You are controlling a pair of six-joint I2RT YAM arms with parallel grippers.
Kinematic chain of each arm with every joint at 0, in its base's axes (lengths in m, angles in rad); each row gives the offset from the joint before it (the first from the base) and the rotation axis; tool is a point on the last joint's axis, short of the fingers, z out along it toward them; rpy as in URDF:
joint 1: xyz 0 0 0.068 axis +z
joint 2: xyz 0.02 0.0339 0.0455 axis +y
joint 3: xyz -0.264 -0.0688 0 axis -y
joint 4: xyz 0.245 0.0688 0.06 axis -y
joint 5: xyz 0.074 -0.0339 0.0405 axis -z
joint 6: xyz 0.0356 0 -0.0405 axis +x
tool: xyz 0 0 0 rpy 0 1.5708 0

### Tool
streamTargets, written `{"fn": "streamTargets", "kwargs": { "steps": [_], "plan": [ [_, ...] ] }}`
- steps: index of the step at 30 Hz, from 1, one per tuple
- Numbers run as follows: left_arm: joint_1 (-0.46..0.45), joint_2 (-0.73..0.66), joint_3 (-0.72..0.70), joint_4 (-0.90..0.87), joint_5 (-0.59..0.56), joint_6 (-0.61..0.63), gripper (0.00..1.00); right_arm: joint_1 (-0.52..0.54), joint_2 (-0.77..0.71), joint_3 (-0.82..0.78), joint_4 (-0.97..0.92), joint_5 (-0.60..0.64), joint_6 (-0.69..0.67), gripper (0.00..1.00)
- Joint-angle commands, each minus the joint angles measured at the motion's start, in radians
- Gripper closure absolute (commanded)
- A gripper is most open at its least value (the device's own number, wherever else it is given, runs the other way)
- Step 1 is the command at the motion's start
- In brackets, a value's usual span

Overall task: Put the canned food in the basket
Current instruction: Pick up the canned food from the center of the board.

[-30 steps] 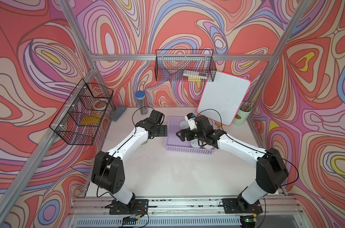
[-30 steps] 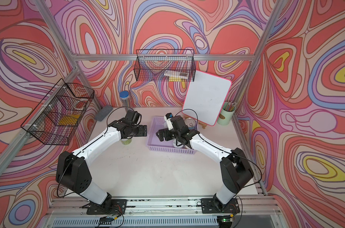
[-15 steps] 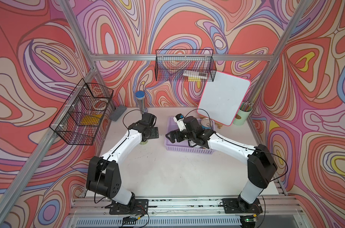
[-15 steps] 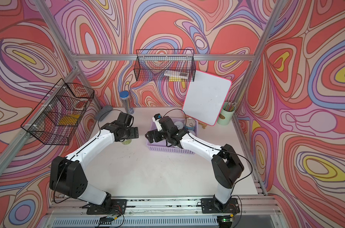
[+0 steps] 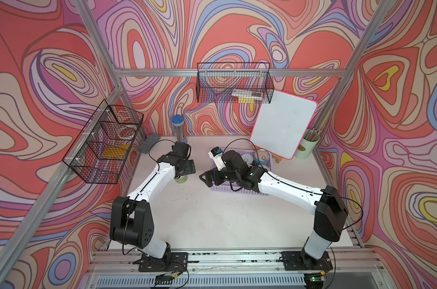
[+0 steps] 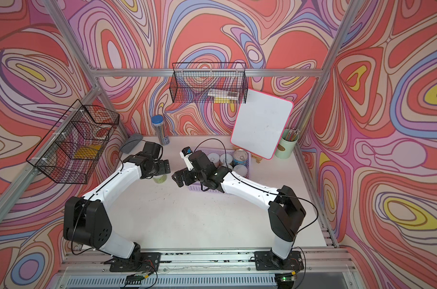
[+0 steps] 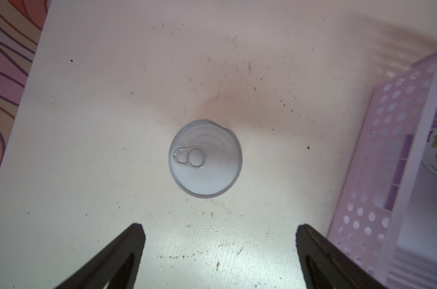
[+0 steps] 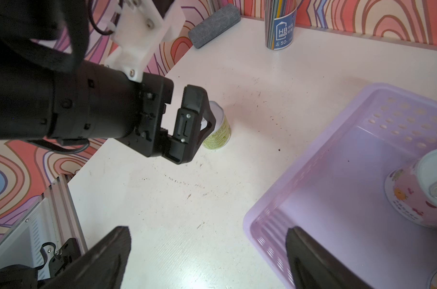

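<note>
Plainly, one can (image 7: 205,160) stood upright on the table (image 5: 212,220) just left of the basket (image 5: 238,193), near it but not touching. It was a short tin with a silvery pull-tab lid and a yellow-green label. The left arm reached forward with its elbow bent and its wrist turned down. The left gripper (image 7: 218,230) hung over that can, fingers spread wide with nothing between them. Inside the basket stood other cans (image 6: 226,159) with pale lids, among them a pink can (image 8: 412,200) and a larger blue can (image 6: 240,157) in the back right corner. The right arm stretched across the basket to its left end. There the right gripper (image 8: 207,232) hung empty, its fingers wide apart, one over the basket and one over the table.
</note>
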Motion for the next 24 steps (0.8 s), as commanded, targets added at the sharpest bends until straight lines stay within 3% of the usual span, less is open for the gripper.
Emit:
{"fn": "streamTargets", "kwargs": {
  "steps": [1, 24],
  "plan": [
    [0.020, 0.040, 0.003, 0.001, 0.019, -0.011, 0.01, 0.022, 0.003, 0.029, -0.055, 0.047, -0.015, 0.02],
    [0.102, 0.271, 0.167, -0.050, 0.055, 0.026, 0.01, 0.057, -0.072, -0.022, -0.041, 0.164, -0.053, 0.02]
  ]
}}
